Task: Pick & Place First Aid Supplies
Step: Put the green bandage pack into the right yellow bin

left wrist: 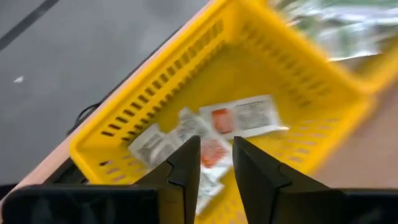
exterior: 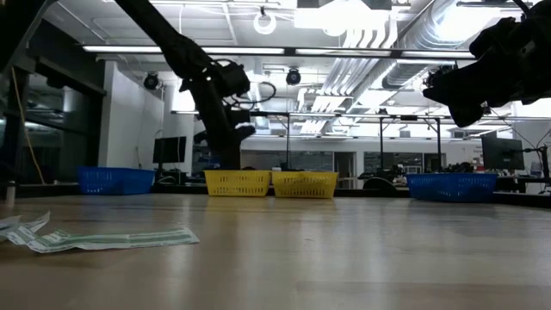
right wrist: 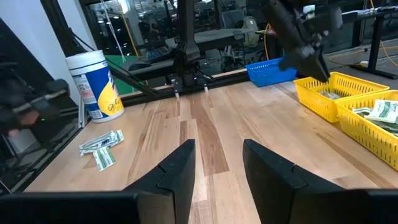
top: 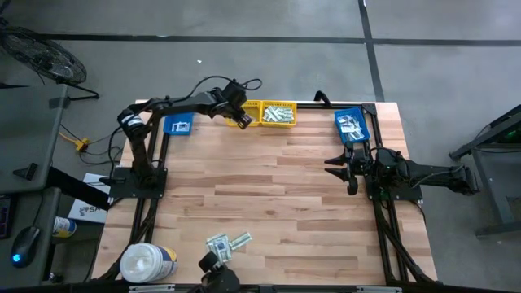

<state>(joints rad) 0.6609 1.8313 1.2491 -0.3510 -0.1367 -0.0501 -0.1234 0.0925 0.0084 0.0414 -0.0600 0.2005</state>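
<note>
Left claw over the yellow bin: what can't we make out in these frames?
- Left claw: fingers apart, packets lie below in the yellow bin; print on them too blurred to read.
- Low view: bin walls hide all contents.
- High view: contents of the left yellow bin are hidden by the left arm.
- Second yellow bin, left wrist view: blurred, cut off by the edge.

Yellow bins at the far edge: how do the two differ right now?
The left yellow bin has the left gripper hanging over it, fingers apart; the right yellow bin has no arm above. The left yellow bin holds a few white packets with red marks; the right yellow bin is heaped with pale green-white strips. Both are slotted plastic, side by side.
</note>
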